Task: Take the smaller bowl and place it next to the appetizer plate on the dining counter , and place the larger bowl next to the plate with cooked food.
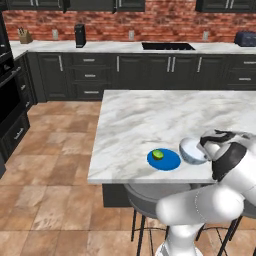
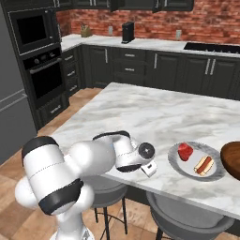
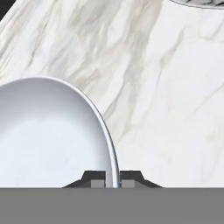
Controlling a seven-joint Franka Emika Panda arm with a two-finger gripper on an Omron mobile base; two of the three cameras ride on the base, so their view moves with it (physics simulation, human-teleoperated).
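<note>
- The hand (image 3: 112, 179) is clamped narrow on the rim of the smaller bowl (image 1: 192, 150), one finger inside the wall and one outside, as the hand view shows. The bowl sits low over the near edge of the table (image 1: 150, 115), just beside the appetizer plate (image 1: 164, 160); whether it rests on the marble or hangs a little above it I cannot tell.
- A rim pinch is a thin hold. If the bowl is in fact off the surface, its weight could swing it about the fingers and it might slip out tilted.
- Let go from any height, it would likely rock or skid, and the table edge is close on the near side, so it could roll off toward the stools.
- A drift toward the plate could knock the bowl into the blue disc and nudge the green food item (image 1: 158, 154).
- If the fingers part only a little, the inner finger may drag the wall as the hand lifts and tip the bowl.
- The plate with cooked food (image 2: 197, 161) and the larger bowl (image 2: 232, 159) lie well apart to the right. A wide swing of the arm toward them might sweep its elbow low over the table.
</note>
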